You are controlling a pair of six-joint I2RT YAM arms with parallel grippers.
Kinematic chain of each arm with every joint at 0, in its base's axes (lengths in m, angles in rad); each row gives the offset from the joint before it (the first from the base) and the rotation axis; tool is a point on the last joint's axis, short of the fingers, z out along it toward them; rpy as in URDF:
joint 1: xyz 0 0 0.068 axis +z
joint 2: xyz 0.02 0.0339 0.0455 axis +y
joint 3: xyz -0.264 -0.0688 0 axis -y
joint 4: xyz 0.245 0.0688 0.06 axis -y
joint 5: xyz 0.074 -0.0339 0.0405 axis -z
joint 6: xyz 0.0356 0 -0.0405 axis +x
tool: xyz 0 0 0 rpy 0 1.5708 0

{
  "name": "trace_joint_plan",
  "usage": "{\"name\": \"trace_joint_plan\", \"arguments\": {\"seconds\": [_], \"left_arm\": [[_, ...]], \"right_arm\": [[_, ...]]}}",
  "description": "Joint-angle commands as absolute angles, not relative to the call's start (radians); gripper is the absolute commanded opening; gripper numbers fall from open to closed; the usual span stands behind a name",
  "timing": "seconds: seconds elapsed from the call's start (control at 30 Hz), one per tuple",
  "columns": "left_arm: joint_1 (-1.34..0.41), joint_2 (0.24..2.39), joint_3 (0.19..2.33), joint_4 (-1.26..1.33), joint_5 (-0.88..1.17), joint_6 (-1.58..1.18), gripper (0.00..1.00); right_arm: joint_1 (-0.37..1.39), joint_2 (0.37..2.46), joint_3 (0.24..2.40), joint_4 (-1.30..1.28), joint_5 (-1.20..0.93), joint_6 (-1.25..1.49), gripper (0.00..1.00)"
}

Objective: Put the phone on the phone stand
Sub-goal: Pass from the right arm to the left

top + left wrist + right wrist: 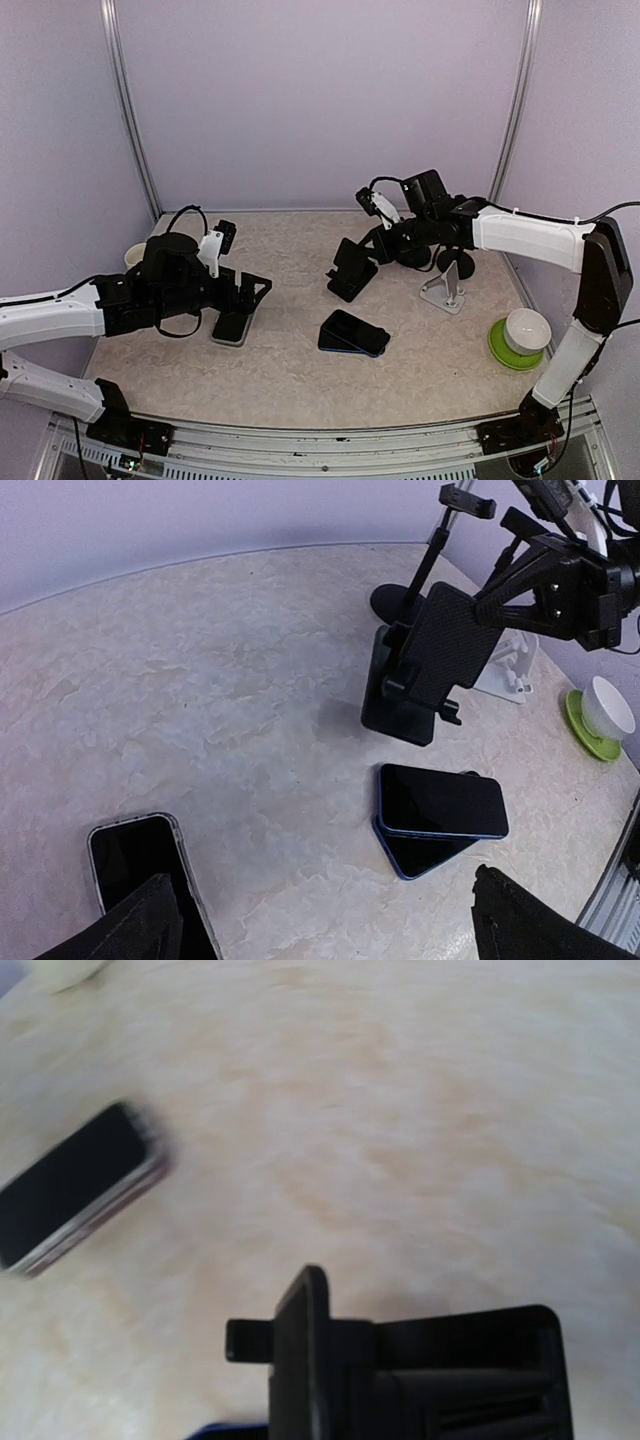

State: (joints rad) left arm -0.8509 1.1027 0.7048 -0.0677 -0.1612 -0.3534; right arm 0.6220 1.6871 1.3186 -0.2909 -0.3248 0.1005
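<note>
A black phone stand (pixel 342 287) (pixel 395 705) is held tilted above mid-table. My right gripper (pixel 378 240) (pixel 500 590) reaches in from the right and is shut on the stand's upper edge. The right wrist view shows the stand (pixel 305 1360) edge-on, close up. My left gripper (pixel 250 292) (pixel 335 930) hangs open with nothing between its fingers. It hovers well above a phone in a clear case (pixel 230 328) (pixel 140 865) lying flat on the table.
Two blue-edged phones (pixel 352 333) (pixel 440 805) lie stacked near the centre. A white folding stand (pixel 447 290) (pixel 510 665) and a black pole stand on a round base (pixel 412 258) (pixel 400 600) sit behind the right gripper. A white cup on a green saucer (pixel 518 335) (pixel 605 710) stands at right.
</note>
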Motion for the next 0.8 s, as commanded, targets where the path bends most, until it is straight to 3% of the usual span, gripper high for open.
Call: {"name": "trace_joint_plan", "arguments": {"seconds": [0.0, 0.4, 0.77], "left_arm": [[-0.857, 1.090, 0.759, -0.045, -0.035, -0.262, 0.99], [-0.857, 1.104, 0.767, 0.004, 0.255, -0.201, 0.97], [-0.857, 1.142, 0.762, 0.032, 0.382, -0.197, 0.84]], "right_arm": [[0.680, 1.657, 1.350, -0.290, -0.409, 0.017, 0.00], [0.782, 1.616, 1.326, -0.284, -0.527, -0.066, 0.00], [0.832, 1.558, 1.272, -0.241, -0.681, -0.122, 0.00]]}}
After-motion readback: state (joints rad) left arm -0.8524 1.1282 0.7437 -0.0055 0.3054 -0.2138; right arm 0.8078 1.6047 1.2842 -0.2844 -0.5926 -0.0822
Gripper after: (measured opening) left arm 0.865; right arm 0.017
